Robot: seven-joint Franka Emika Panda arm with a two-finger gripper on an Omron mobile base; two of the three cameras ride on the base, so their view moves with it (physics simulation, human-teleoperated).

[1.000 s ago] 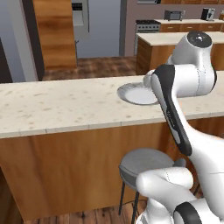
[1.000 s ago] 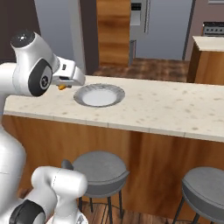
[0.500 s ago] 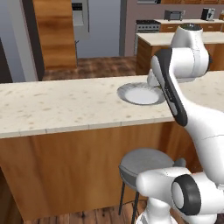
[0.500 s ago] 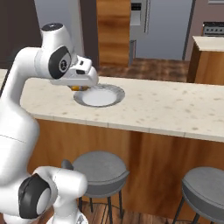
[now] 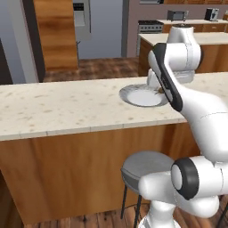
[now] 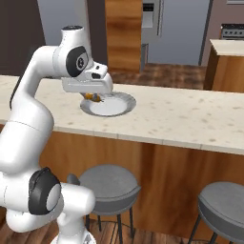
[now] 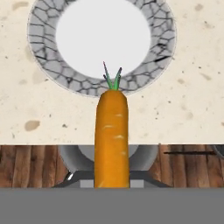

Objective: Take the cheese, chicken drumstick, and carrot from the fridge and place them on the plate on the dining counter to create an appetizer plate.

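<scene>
Now the tool (image 6: 93, 97), pinching the slim orange carrot (image 7: 112, 138), should move on over the round grey-white plate (image 7: 43, 65) on the speckled beige tabletop (image 6: 181, 116), go low, then let go.

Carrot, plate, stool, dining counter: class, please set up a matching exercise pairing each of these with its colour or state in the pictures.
Column one:
1. carrot
2. plate
3. stool
4. dining counter

Column two:
A. speckled beige top
B. round grey seat, tucked below the counter
C. orange, held in the jaws
D. lying bare of food on the counter

Pairs: 1-C, 2-D, 3-B, 4-A
</scene>
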